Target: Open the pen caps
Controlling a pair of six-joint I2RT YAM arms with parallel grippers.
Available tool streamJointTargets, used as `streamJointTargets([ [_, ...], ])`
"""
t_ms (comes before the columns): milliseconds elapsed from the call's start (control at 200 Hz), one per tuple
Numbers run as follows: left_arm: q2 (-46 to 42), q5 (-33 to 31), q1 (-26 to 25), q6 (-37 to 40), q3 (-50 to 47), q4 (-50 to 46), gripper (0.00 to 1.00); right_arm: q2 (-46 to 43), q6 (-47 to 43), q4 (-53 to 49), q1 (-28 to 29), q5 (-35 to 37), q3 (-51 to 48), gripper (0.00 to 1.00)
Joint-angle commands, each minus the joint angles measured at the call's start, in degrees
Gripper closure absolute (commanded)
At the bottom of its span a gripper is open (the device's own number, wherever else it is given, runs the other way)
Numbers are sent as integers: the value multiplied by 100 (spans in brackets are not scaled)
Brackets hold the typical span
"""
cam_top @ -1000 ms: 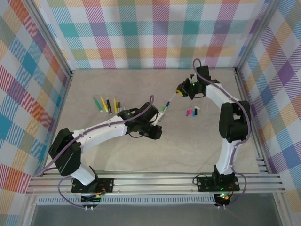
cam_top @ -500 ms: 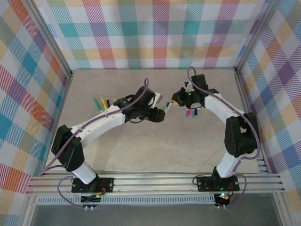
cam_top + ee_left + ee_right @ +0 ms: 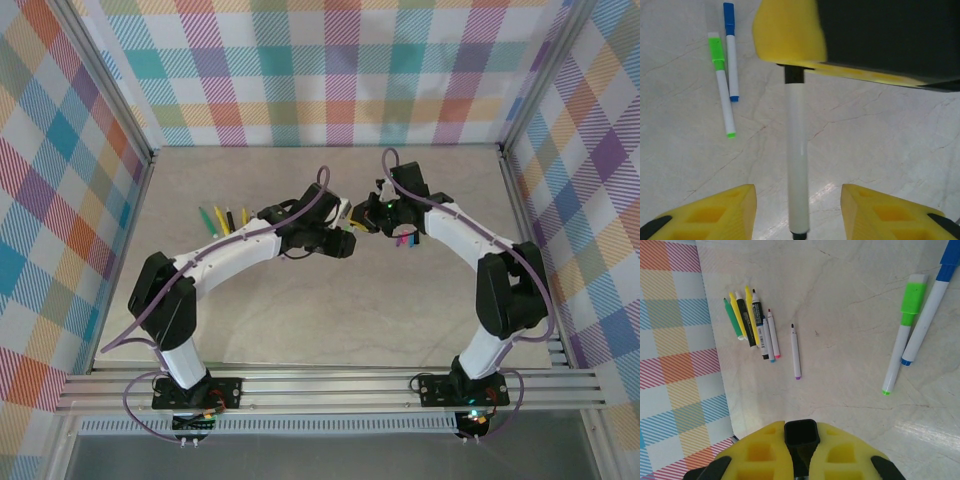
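Observation:
A white pen (image 3: 796, 160) hangs in the air by its black pen cap (image 3: 794, 74). My right gripper (image 3: 801, 432) is shut on that cap (image 3: 801, 431), and one of its yellow fingers (image 3: 790, 35) shows at the top of the left wrist view. My left gripper (image 3: 796, 194) is open, with a gap between the barrel and each finger. In the top view the two grippers, left (image 3: 345, 232) and right (image 3: 366, 222), meet above mid-table. A green-capped pen (image 3: 722, 85) and a blue-capped pen (image 3: 731, 50) lie together on the table below.
A row of uncapped pens (image 3: 750, 322) lies at the table's left (image 3: 225, 220), with a purple-ended one (image 3: 795, 351) apart from it. A few loose caps (image 3: 405, 240) lie just right of the grippers. The checked wall (image 3: 675, 315) stands behind the row.
My left gripper has opened to take the pen barrel. Both grippers have come together over mid-table, the left one moving away from the bases and the right one leftward.

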Motion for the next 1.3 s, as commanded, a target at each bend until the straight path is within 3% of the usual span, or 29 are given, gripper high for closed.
streamJointTargets([
  [0,114,-98,75,94,154,86,53,-229,9,171,73,-141,-94,100],
  [385,357,-78,130,-2,332,155,58,-246,82,289,196,-240,-186,100],
  [475,387,35,156,-20,357,159,73,-245,100,311,199,-224,-213,100],
  [545,416,212,178,-20,365,150,100,-220,91,319,204,-212,-200,100],
  [885,83,764,160,-216,-119,319,100,462,205,465,67,-51,323,100],
  [985,-589,1265,-400,-785,-840,672,100,1593,188,-113,-553,203,1825,100],
  [1040,-986,953,-885,-1050,-1181,540,100,2307,488,-239,-1014,-335,2756,100],
  [1105,-1314,897,-1146,-1141,-1425,271,100,2447,375,-296,-1115,-112,3183,100],
  [1295,-2252,393,-750,-1099,-1929,-54,100,2486,193,-552,-1131,-190,3407,100],
])
